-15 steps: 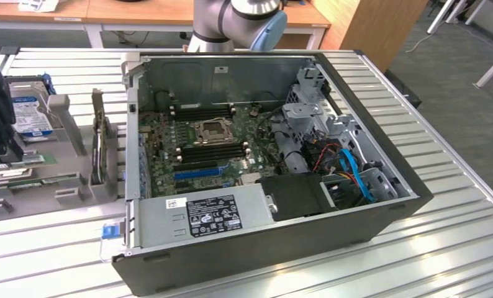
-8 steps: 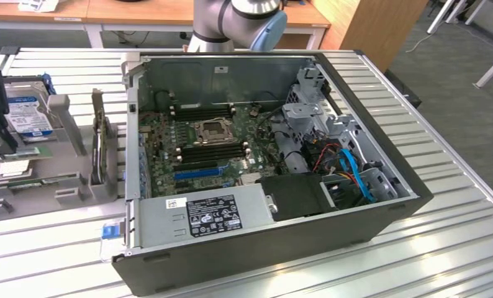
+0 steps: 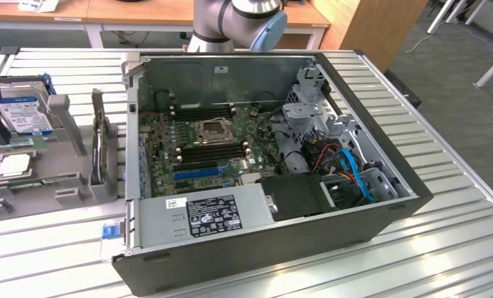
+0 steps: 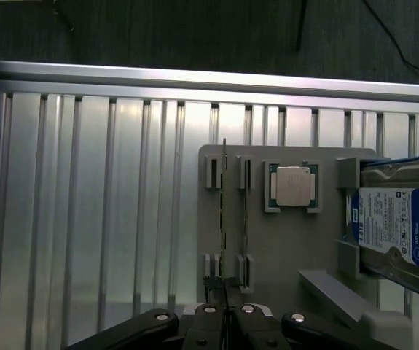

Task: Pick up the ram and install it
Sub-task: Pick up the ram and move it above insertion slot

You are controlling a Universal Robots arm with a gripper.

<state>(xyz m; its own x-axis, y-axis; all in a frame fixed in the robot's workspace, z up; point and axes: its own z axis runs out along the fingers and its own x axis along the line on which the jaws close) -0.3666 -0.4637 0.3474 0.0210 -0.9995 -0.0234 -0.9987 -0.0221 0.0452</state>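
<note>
Grey plastic holder (image 4: 282,240) sits on the slatted alu table (image 4: 85,219), and the ram (image 4: 245,219) is held on edge above it by the gripper, seen from above as a thin greenish strip. Just beside it, in a pair of slotted posts, stands a 2nd thin dark board (image 4: 224,197), also edge-on; the two run parallel, close but apart. On the same holder: the square silver CPU (image 4: 293,186) lies flat in its recess near the ram, and the hard drive (image 4: 395,226) w/ blue-white label leans at the holder's far end. Gripper (image 4: 224,313) hangs above the end of the holder nearest the two boards, jaws closed on the ram, lined up approx. w/ the dark board, clear of it. In the exterior view the arm (image 3: 238,22) shows at the back edge of the table, behind the open PC case (image 3: 313,248). Motherboard (image 3: 205,143) lies flat inside the case, black memory slots (image 3: 207,152) on either side of the CPU socket (image 3: 211,131). Holder is at the exterior view's left, outside the case, so the ram is well apart from the slots and not yet installed.
</note>
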